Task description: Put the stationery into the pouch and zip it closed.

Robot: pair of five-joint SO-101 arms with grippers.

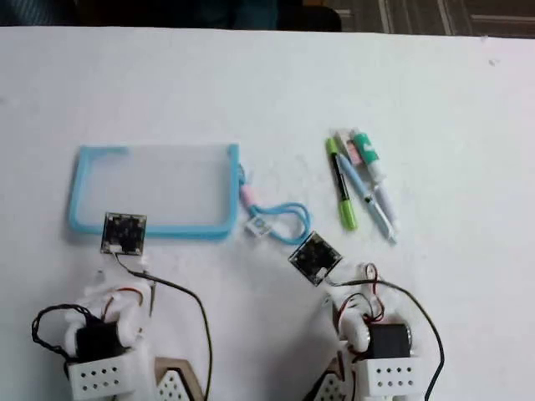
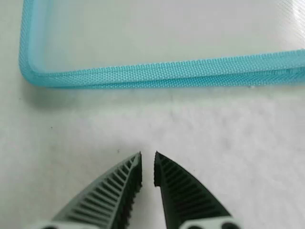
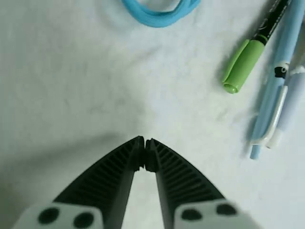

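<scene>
The clear pouch with a blue woven border lies flat at the left of the table. Its blue strap loop and a white tag trail off its right end. Several pens lie side by side at the right, among them a green highlighter and a light blue pen. In the left wrist view my left gripper sits just short of the pouch's near edge, slightly open and empty. My right gripper is shut and empty, short of the strap loop and the green highlighter.
Both arms' bases stand at the table's near edge with loose black cables. The white table stretches bare behind the pouch and pens, ending at a dark edge along the back.
</scene>
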